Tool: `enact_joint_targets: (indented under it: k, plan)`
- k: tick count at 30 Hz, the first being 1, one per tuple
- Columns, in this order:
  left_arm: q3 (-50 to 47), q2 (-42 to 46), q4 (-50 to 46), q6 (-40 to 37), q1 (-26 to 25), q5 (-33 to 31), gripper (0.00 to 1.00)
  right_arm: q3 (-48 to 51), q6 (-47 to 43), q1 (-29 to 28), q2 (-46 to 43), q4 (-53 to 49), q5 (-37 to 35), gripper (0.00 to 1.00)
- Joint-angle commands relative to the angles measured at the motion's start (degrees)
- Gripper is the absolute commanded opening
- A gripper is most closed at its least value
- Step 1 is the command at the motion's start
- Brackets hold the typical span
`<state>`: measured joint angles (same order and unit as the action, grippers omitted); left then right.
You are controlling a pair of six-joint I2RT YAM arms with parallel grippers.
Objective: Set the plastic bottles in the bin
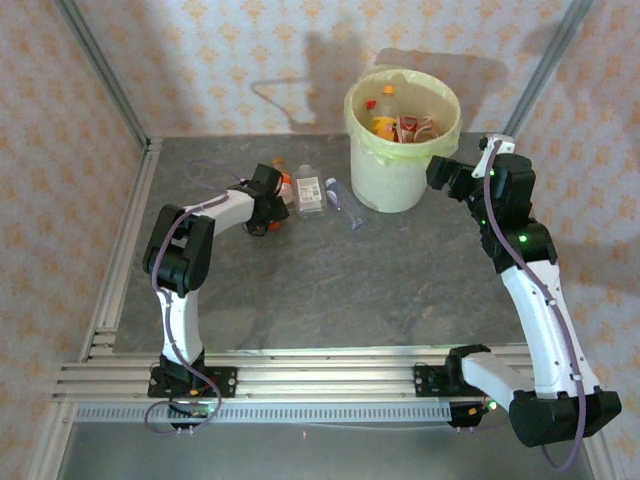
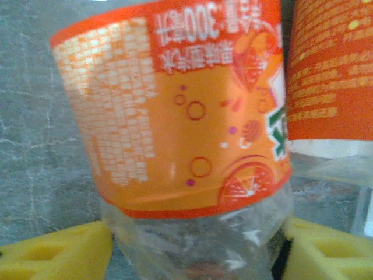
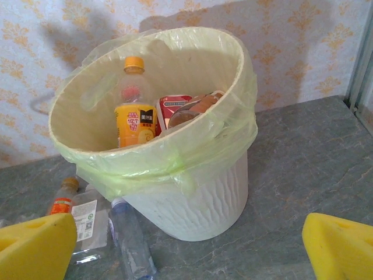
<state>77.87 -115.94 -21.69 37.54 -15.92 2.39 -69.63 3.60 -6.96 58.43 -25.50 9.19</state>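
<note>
In the left wrist view a clear plastic bottle with an orange label (image 2: 180, 116) stands between my yellow fingers (image 2: 64, 251). They are on either side of its crumpled clear lower part, and my left gripper (image 2: 198, 254) is still closing on it. A second orange-labelled bottle (image 2: 332, 70) stands just to its right. From above, the left gripper (image 1: 270, 205) is at the bottles left of the bin (image 1: 385, 175). My right gripper (image 1: 445, 172) hangs open beside the bin's right side. In the right wrist view the right gripper (image 3: 189, 239) faces the bin (image 3: 198, 192).
On the table left of the bin lie a clear flat bottle with a white label (image 1: 309, 192) and a slim blue-capped bottle (image 1: 345, 208). Inside the bin are an orange juice bottle (image 3: 134, 119) and red-labelled ones (image 3: 175, 111). Metal frame posts stand at the table's corners.
</note>
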Motion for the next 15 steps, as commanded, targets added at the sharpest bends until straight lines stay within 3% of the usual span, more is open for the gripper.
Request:
enact_joint_targets:
  k: [1, 7, 15]
  plan:
    - [0.76, -2.02, -1.67, -0.27, 0.44, -0.17, 0.62, -0.34, -0.15, 0.11, -0.42, 0.33, -1.24, 0.99]
    - [-1.18, -0.11, -1.43, -1.43, 0.44, -0.32, 0.47, 0.14, 0.84, 0.11, -0.88, 0.67, -0.12, 0.99]
    - [-8.92, 9.62, 5.72, -4.91, 0.15, 1.83, 0.33, 5.22, 3.25, 0.08, -4.7, 7.17, 14.57, 0.99]
